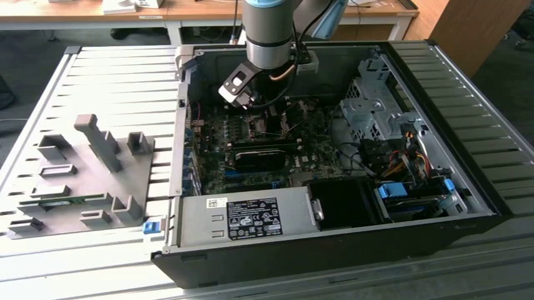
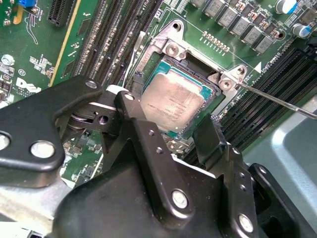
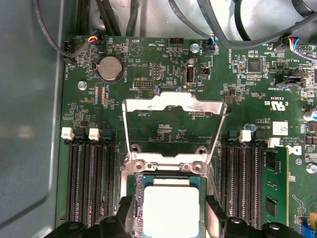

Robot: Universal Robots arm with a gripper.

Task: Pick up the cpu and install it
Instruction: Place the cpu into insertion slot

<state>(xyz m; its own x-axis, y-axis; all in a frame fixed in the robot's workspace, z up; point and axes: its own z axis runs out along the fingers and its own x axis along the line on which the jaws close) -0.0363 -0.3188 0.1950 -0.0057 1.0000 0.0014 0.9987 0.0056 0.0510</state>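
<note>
Slatted grey surface (image 1: 100, 69) carries an open computer case (image 1: 467, 125), and the arm (image 1: 269, 31) reaches down into it over the motherboard (image 3: 163, 64). The cpu (image 2: 173, 101) lies flat inside the socket (image 2: 172, 48), silver top up. The load plate (image 3: 173, 106) is swung open, lying away from the socket. The end effector (image 2: 168, 124) straddles the cpu at the socket; it is open and does not grip the chip.

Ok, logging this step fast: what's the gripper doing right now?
The gripper: open; it sits at the chip in the socket.
</note>
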